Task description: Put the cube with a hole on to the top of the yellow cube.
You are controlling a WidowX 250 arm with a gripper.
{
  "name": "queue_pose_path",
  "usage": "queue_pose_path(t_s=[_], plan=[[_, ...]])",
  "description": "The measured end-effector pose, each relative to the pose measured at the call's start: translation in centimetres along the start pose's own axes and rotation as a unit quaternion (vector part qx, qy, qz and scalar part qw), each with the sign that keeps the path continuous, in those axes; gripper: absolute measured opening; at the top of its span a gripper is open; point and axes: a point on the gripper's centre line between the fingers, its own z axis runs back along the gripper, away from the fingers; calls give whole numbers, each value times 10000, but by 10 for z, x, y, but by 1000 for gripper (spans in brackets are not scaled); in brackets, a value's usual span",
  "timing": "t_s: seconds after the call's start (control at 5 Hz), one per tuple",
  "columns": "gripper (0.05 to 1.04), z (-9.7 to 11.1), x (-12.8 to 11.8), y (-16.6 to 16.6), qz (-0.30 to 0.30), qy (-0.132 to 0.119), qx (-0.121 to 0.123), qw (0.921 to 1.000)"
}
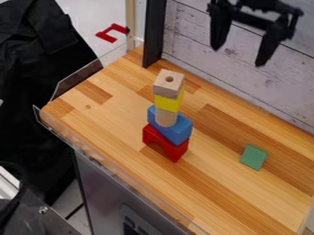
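As claw (239,56) hangs, holed cube (169,84), lower left

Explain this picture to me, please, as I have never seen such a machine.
This is one fixed camera's view, looking down at a slant. The black two-fingered claw at upper right is the robot arm's gripper; it is open and holds nothing. On the wooden surface stands a tower: a red arch, a blue block, a plain wooden cylinder, a yellow cube and, on top, a wooden cube with a hole. A green block lies to the right.
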Motion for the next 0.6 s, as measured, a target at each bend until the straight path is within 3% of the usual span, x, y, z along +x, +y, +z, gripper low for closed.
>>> queue_pose_path(t_s=[0.4,0.6], plan=[[1000,-29,-13,-4,240,106,-30,9997],[1000,-33,-17,-18,128,82,-141,9998]])
